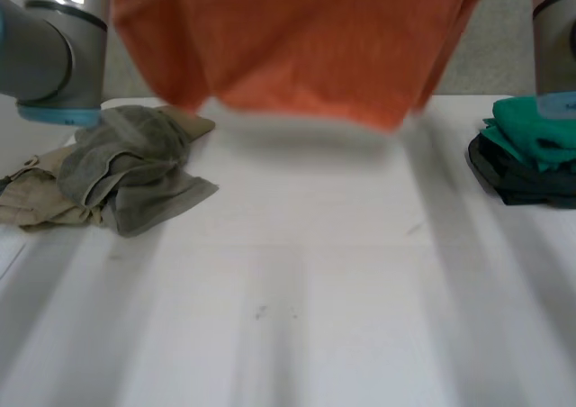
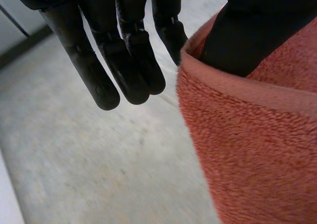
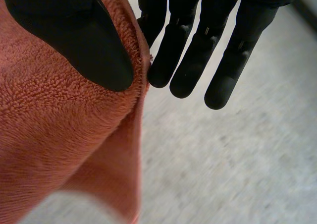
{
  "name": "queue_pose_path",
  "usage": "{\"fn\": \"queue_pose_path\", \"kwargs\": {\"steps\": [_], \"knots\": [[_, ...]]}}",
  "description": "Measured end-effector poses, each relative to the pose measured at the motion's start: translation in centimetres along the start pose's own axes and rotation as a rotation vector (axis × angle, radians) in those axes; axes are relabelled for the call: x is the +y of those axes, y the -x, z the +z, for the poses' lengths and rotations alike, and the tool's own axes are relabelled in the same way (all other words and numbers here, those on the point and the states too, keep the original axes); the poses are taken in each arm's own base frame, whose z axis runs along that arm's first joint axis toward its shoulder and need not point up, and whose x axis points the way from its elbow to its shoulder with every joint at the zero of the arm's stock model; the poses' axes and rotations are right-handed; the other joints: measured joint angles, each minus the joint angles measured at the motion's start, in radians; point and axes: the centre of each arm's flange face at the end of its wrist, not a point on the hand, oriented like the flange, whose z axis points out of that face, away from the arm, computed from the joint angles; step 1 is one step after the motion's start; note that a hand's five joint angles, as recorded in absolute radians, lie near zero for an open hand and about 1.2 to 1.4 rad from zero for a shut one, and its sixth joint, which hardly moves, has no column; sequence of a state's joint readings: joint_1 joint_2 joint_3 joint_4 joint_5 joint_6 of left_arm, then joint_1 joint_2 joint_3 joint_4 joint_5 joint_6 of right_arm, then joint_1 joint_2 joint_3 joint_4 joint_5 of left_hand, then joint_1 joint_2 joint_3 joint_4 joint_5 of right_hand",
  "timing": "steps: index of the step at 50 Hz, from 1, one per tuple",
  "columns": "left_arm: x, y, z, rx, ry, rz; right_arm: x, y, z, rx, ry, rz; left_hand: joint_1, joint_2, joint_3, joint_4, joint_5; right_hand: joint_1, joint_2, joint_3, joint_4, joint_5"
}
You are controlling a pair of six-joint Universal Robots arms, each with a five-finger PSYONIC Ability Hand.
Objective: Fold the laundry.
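Observation:
An orange towel (image 1: pixel 297 38) hangs spread out above the far side of the white table (image 1: pixel 297 317), its lower edge just over the surface. In the left wrist view my left hand (image 2: pixel 124 50) pinches the towel's hemmed edge (image 2: pixel 247 135) between its thumb and a finger, the other fingers straight beside it. In the right wrist view my right hand (image 3: pixel 198 50) pinches the opposite edge of the towel (image 3: pixel 59 135) the same way, thumb pressed on the fleece. Both grey arms rise at the view's sides.
A crumpled pile of grey-green and beige cloths (image 1: pixel 117 168) lies at the table's left. A stack of folded green and dark cloths (image 1: pixel 531 150) sits at the right edge. Bare table stretches across the middle and front.

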State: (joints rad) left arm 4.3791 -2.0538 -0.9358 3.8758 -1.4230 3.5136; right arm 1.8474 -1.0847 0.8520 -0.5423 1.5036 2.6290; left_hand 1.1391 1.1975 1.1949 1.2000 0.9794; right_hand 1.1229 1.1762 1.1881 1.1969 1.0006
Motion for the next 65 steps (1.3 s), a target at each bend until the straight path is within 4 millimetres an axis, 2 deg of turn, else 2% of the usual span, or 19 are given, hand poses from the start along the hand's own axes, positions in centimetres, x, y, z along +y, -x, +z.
{"fn": "queue_pose_path", "kwargs": {"steps": [3, 8, 9, 10, 11, 13, 15, 16, 19, 20, 21, 28, 32, 40, 53, 57, 59, 61, 65], "knots": [[-0.5, 0.3, -0.7, 0.003, 0.031, -0.024, -0.7, -0.1, -0.6, -0.026, -0.008, 0.007, 0.0, 0.0, 0.0, 0.0, 0.014, 0.0, 0.0, 0.0, 0.0, 0.002], [0.5, -0.7, -4.0, 0.062, 0.192, -0.05, 0.8, 1.2, -2.9, -0.144, 0.107, 0.016, 0.0, 0.0, 0.0, 0.0, 0.014, 0.0, 0.0, 0.0, 0.0, 0.003], [1.0, -1.3, -5.7, 0.091, 0.261, -0.059, 2.0, 2.2, -4.8, -0.221, 0.199, 0.027, 0.0, 0.0, 0.0, 0.0, 0.014, 0.0, 0.0, 0.0, 0.0, 0.003], [1.4, -1.7, -7.0, 0.112, 0.312, -0.065, 2.3, 2.4, -5.2, -0.237, 0.219, 0.031, 0.0, 0.0, 0.0, 0.0, 0.014, 0.0, 0.0, 0.0, 0.0, 0.003], [1.7, -2.1, -8.3, 0.132, 0.358, -0.07, 3.4, 3.2, -6.9, -0.298, 0.3, 0.043, 0.0, 0.0, 0.0, 0.0, 0.014, 0.0, 0.001, 0.0, 0.0, 0.003], [2.3, -2.7, -10.4, 0.162, 0.427, -0.078, 4.4, 4.0, -8.7, -0.351, 0.377, 0.053, 0.0, 0.0, 0.0, 0.0, 0.014, 0.0, 0.005, 0.0, 0.0, 0.003], [3.2, -3.7, -13.9, 0.212, 0.534, -0.087, 5.8, 5.1, -11.5, -0.425, 0.492, 0.065, 0.0, 0.0, 0.0, 0.0, 0.014, 0.0, 0.005, 0.0, 0.0, 0.003], [3.6, -4.2, -15.6, 0.235, 0.582, -0.089, 6.0, 5.2, -11.9, -0.434, 0.506, 0.067, 0.0, 0.0, 0.0, 0.0, 0.014, 0.0, 0.005, 0.0, 0.0, 0.003], [4.7, -5.4, -20.1, 0.298, 0.704, -0.084, 8.0, 6.8, -16.9, -0.549, 0.669, 0.072, 0.0, 0.0, 0.0, 0.0, 0.014, 0.0, 0.005, 0.0, 0.0, 0.003], [4.9, -5.5, -20.5, 0.304, 0.714, -0.083, 8.1, 6.9, -17.3, -0.558, 0.679, 0.072, 0.0, 0.0, 0.0, 0.0, 0.014, 0.0, 0.005, 0.0, 0.0, 0.003], [5.6, -6.1, -22.7, 0.338, 0.772, -0.073, 8.7, 7.5, -19.4, -0.607, 0.734, 0.068, 0.0, 0.0, 0.0, 0.0, 0.014, 0.0, 0.005, 0.0, 0.0, 0.003], [8.9, -7.5, -28.7, 0.451, 0.927, -0.02, 9.2, 8.6, -24.4, -0.739, 0.825, 0.055, -0.049, -0.096, -0.094, -0.091, -0.049, 0.0, 0.005, 0.0, 0.0, 0.003], [10.5, -7.2, -29.8, 0.478, 0.957, -0.001, 9.2, 8.7, -25.1, -0.761, 0.832, 0.054, -0.374, -0.405, -0.394, -0.407, -0.36, 0.0, 0.005, 0.0, 0.0, 0.003], [12.2, -5.4, -29.4, 0.475, 0.95, -0.007, 9.4, 8.5, -25.2, -0.754, 0.841, 0.061, -0.394, -0.449, -0.442, -0.457, -0.412, 0.0, 0.005, 0.0, 0.0, 0.003], [13.0, -4.1, -29.4, 0.459, 0.962, -0.022, 9.9, 8.0, -25.2, -0.739, 0.859, 0.06, -0.394, -0.454, -0.446, -0.461, -0.417, 0.0, 0.005, 0.0, 0.0, 0.003], [13.1, -4.2, -29.2, 0.464, 0.95, -0.058, 9.9, 8.0, -25.2, -0.739, 0.86, 0.059, -0.321, -0.384, -0.387, -0.393, -0.35, 0.0, 0.005, 0.0, 0.0, 0.003], [13.1, -4.2, -28.9, 0.463, 0.942, -0.091, 9.9, 8.0, -25.3, -0.738, 0.862, 0.06, -0.087, -0.167, -0.167, -0.168, -0.132, 0.0, 0.005, 0.0, 0.0, 0.003], [13.1, -4.3, -28.6, 0.455, 0.938, -0.131, 9.9, 8.0, -25.3, -0.738, 0.863, 0.061, -0.02, -0.076, -0.085, -0.084, -0.051, 0.0, 0.005, 0.0, 0.0, 0.003], [13.1, -4.4, -27.9, 0.426, 0.939, -0.218, 9.8, 7.9, -25.3, -0.735, 0.869, 0.065, -0.013, -0.007, -0.007, -0.003, -0.015, 0.0, 0.005, 0.0, 0.0, 0.003]]}}
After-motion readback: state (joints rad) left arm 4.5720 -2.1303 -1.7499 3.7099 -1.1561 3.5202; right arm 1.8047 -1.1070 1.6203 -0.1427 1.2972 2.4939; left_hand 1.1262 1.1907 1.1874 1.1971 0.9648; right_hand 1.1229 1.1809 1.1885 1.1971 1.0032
